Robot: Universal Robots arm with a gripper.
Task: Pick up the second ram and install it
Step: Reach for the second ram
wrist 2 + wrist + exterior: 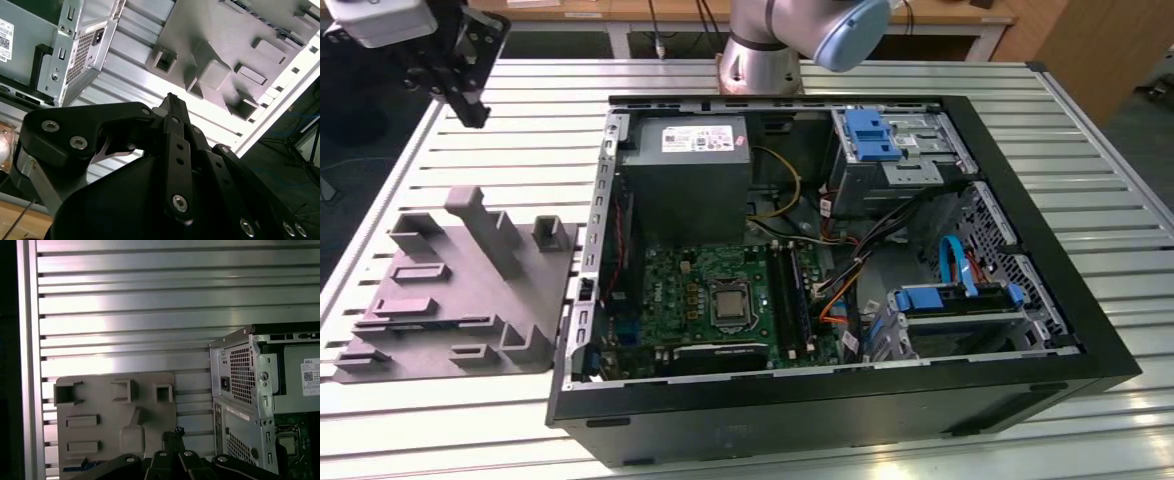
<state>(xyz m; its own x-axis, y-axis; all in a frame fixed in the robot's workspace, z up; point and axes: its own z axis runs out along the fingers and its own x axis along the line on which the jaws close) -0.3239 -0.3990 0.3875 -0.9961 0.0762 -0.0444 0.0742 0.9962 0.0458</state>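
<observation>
Fingers (176, 135) tip to tip (above table (534, 130))

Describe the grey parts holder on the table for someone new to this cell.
Find the open black computer case lying on the slatted metal table. Beside it, on the exterior view's left, lies a flat holder. It is the one matte grey moulded plate there, with raised blocks, rectangular pockets and a tall post.

Slatted table (494, 150), computer case (854, 410), grey fixture (454, 290).
</observation>
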